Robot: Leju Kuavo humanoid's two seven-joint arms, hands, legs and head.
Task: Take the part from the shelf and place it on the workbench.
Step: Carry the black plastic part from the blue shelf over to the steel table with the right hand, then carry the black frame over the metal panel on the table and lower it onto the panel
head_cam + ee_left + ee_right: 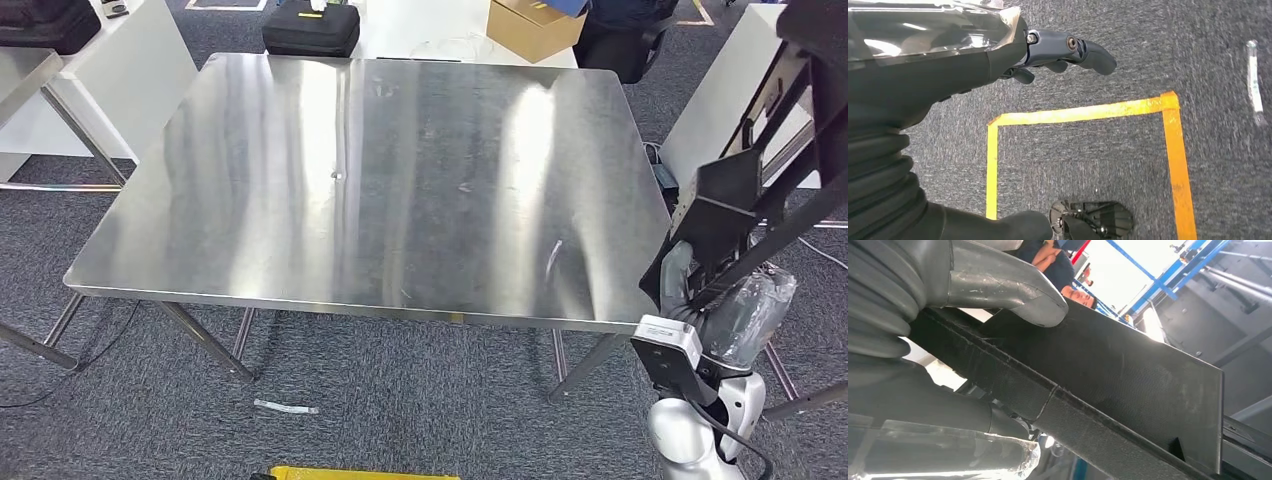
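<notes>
I judge the task about halfway done: the part is off the shelf and in hand, but it is not yet on the workbench.

Starting at the left, my left hand (1068, 52) hangs low over grey carpet marked with yellow floor tape (1083, 112). Its dark fingers (1095, 55) are open and extended and hold nothing, as far as the wrist view shows.

Across the middle, the large square stainless-steel workbench (370, 180) stands in front of me with nothing of the task set on it. Beyond its far edge I note a black carrying case (311, 30) and a brown cardboard box (535, 28).

At the right, my right hand (700, 290) is raised just off the workbench's right edge, gripping the flat black textured panel part (1128, 375). The thick grey thumb (1013, 287) presses on the panel's upper face; the fingers beneath are hidden, so I cannot tell how they lie. What remains: carry the panel inward over the steel surface, lower it and let go.
</notes>
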